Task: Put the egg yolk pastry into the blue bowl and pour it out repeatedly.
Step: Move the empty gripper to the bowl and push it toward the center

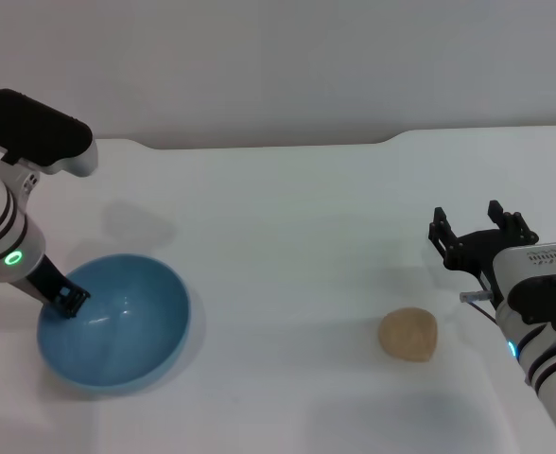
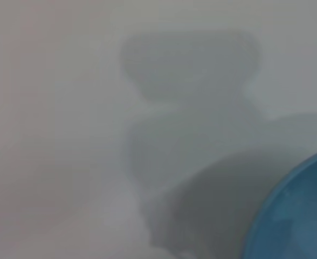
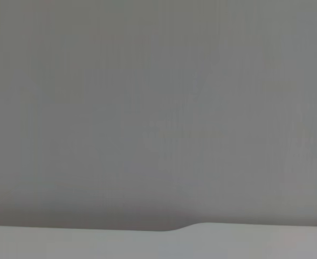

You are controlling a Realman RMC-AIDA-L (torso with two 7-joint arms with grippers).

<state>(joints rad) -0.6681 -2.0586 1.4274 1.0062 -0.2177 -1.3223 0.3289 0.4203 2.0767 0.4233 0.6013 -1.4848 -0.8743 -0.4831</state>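
At the lower left of the head view, the round, glossy light-blue bowl (image 1: 117,326) sits upright, its open side facing up, and the left gripper (image 1: 68,301) is closing on its left rim, one finger inside the wall. The bowl holds nothing. At the lower right, the small, lumpy, pale tan egg yolk pastry (image 1: 408,335) lies bare on the white table (image 1: 287,236), well apart from the bowl. Just beyond it, the right gripper (image 1: 481,232) hangs above the table with its black fingers spread wide, holding nothing and pointing away toward the far edge.

From here I judge the pastry has to be picked up and carried across to the bowl. The risks are a squeeze that crushes or crumbles the soft ball, or a glancing touch that rolls it away on the smooth top. A tilted bowl could also let it roll straight back out.

The left wrist view shows only a slice of blue rim and a shadow on the table. The right wrist view shows blank wall and the table's far edge, no pastry.
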